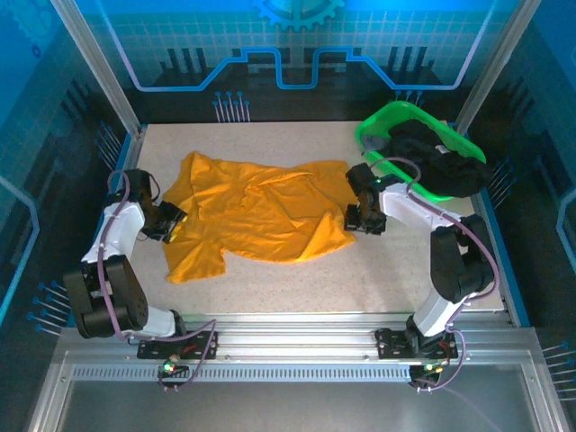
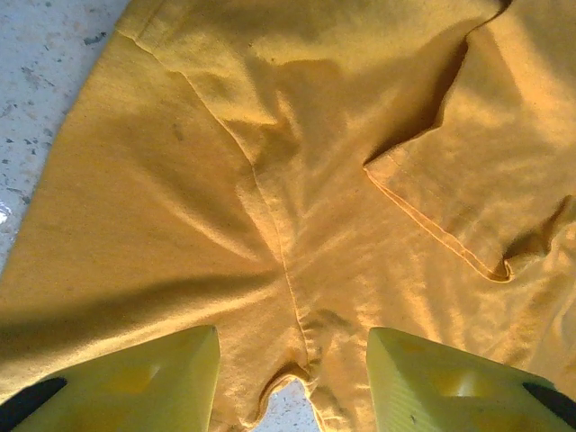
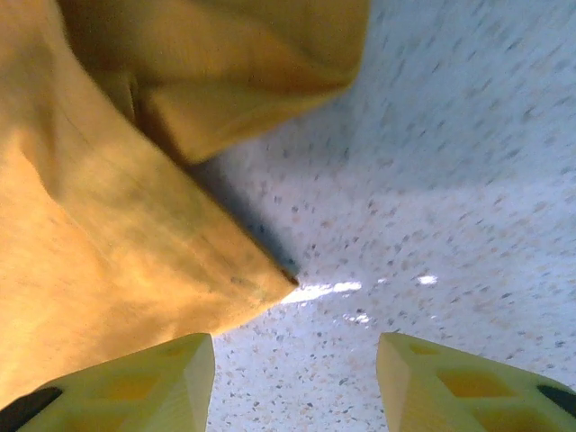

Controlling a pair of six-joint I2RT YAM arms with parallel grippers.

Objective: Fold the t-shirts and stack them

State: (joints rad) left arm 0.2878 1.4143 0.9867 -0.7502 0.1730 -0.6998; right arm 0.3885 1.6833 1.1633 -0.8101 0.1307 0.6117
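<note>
Shirt lay crumpled but mostly spread on the table, centre-left in the top view, long axis roughly 9-to-3 o'clock, dipping slightly toward 4. One flap stuck out toward 7 o'clock and a bunched lump sat at the 10 o'clock corner; couldn't tell which end was the collar. Cloth was thin, soft, plain orange-yellow, no print, lots of shallow creases. Left gripper sat at the shirt's 9 o'clock edge. In the left wrist view, the left gripper was released, its yellow-green wedge fingers spread wide over the shirt, nothing clamped. That view showed a stitched seam running down the cloth and a folded-over hemmed edge at 3 o'clock. Right gripper sat at the shirt's 3 o'clock edge. In the right wrist view, the right gripper was also released, fingers apart above bare table, which was speckled pale stone-look with a glossy glare spot. The shirt corner ended at a point just at 12 o'clock of the gap. Green plastic basket sat tilted at the table's 1 o'clock corner, dark cloth spilling out of it, apart from the shirt.
</note>
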